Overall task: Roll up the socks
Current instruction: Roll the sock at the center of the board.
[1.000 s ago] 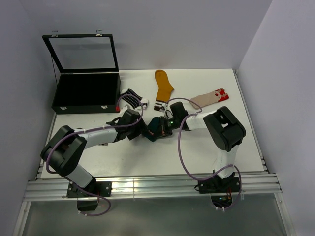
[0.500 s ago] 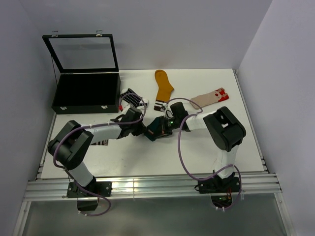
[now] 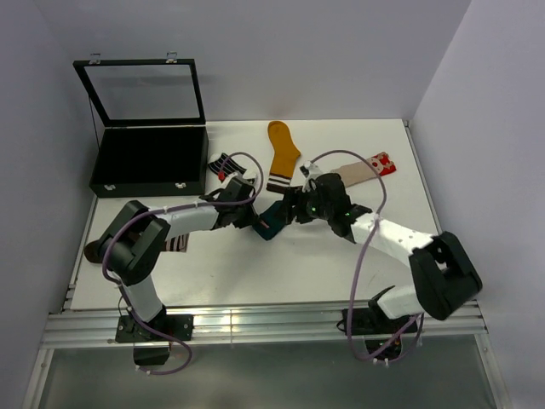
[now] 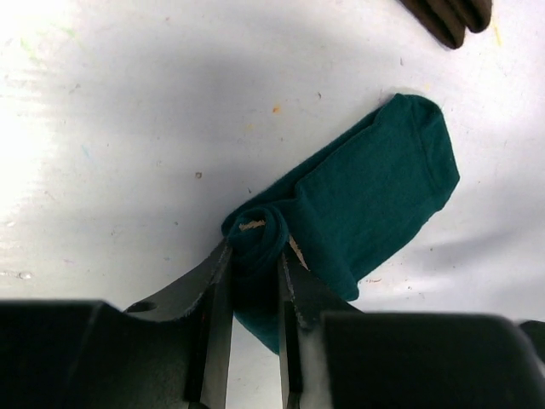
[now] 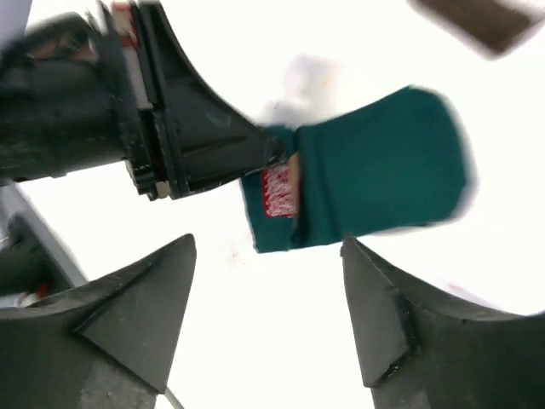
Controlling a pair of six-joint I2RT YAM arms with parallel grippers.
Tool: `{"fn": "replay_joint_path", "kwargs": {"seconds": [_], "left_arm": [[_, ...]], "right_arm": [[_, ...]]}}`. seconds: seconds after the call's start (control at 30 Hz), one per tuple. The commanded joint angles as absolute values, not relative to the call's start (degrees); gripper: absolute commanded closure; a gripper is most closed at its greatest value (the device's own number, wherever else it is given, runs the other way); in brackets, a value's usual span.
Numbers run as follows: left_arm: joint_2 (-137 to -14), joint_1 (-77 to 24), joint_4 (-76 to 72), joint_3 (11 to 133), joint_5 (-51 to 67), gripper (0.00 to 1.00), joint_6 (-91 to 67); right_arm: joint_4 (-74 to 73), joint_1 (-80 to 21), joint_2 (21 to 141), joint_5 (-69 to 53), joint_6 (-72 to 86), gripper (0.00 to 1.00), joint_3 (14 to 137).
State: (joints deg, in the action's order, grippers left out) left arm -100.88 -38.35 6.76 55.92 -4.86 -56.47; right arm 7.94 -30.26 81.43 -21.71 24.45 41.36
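Note:
The dark teal sock lies flat on the white table, its near end curled into a small roll. My left gripper is shut on that rolled end. From above, the left gripper meets the teal sock at mid-table. My right gripper hangs open just above and beside the sock, holding nothing. The sock's red-white figure shows next to the left gripper's fingers. In the top view the right gripper is at the sock's right side.
A mustard sock and a beige sock with a red-white end lie at the back. A black-and-white striped sock sits beside the open black case. Another striped piece shows under the left arm.
The right gripper opened, let go of the teal sock and its arm swung out to the right. The left gripper closed on the sock's rolled end.

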Motion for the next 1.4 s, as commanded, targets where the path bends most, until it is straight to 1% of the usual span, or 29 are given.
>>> {"fn": "replay_joint_path", "kwargs": {"seconds": [0.0, 0.03, 0.07, 0.17, 0.27, 0.37, 0.47, 0.5, 0.57, 0.67, 0.8, 0.9, 0.97, 1.0, 1.07, 1.27, 1.37], "left_arm": [[-102.0, -38.5, 9.8, 58.0, -7.2, 0.83, -51.3], [-102.4, -38.6, 9.8, 58.6, -7.0, 0.83, -50.4], [-102.6, -38.5, 9.8, 58.9, -6.8, 0.83, -49.8], [-103.5, -38.5, 10.4, 60.5, -6.8, 0.84, -48.7], [-104.0, -38.8, 10.4, 61.9, -6.7, 0.84, -47.3], [-104.6, -39.3, 10.9, 63.5, -6.9, 0.84, -46.2], [-105.1, -39.5, 11.3, 64.9, -7.0, 0.84, -45.4], [-105.2, -39.7, 11.5, 65.3, -6.9, 0.84, -45.4], [-105.6, -39.8, 11.8, 66.1, -6.9, 0.84, -45.1], [-105.9, -39.9, 11.8, 66.4, -6.9, 0.84, -45.0], [-106.0, -40.1, 11.5, 66.7, -6.4, 0.84, -45.1], [-106.6, -40.3, 12.4, 67.8, -6.2, 0.84, -45.1], [-106.6, -40.3, 12.6, 67.9, -6.2, 0.85, -45.1], [-106.6, -40.3, 12.4, 67.8, -6.2, 0.85, -45.2], [-106.6, -40.3, 12.3, 67.8, -6.0, 0.85, -45.2], [-107.0, -40.3, 11.8, 67.4, -5.0, 0.85, -45.4], [-107.0, -40.3, 11.4, 66.9, -4.6, 0.85, -45.6]], "right_arm": [[7.3, -30.9, 73.2, -9.5, 20.7, 0.11, 38.1], [6.9, -30.9, 71.6, -5.7, 20.8, 0.00, 37.8], [5.0, -30.9, 68.8, -4.1, 20.6, 0.00, 37.6], [1.5, -30.9, 65.8, 1.1, 20.7, 0.00, 37.6], [1.3, -30.8, 62.1, 4.0, 24.1, 0.00, 36.0], [2.6, -29.7, 61.3, -2.7, 25.9, 0.00, 34.5], [2.1, -27.9, 66.5, -10.6, 25.1, 0.00, 35.5], [3.4, -27.8, 66.6, -15.5, 23.9, 0.00, 34.6], [9.3, -27.8, 65.1, -17.7, 25.0, 0.00, 31.3], [7.3, -28.8, 64.6, -15.0, 22.8, 0.00, 33.1], [6.1, -31.6, 67.0, -9.9, 19.6, 0.00, 35.2], [6.6, -35.8, 69.7, -1.6, 17.2, 0.00, 36.8], [6.9, -40.9, 72.1, 4.9, 15.1, 0.00, 38.3], [6.9, -42.3, 72.9, 6.2, 14.7, 0.00, 38.9], [8.9, -45.5, 75.1, 8.3, 13.5, 0.00, 39.4], [14.8, -49.0, 82.2, 10.3, 11.3, 0.00, 40.2], [18.0, -49.5, 84.3, 10.5, 10.6, 0.04, 40.1]]}}
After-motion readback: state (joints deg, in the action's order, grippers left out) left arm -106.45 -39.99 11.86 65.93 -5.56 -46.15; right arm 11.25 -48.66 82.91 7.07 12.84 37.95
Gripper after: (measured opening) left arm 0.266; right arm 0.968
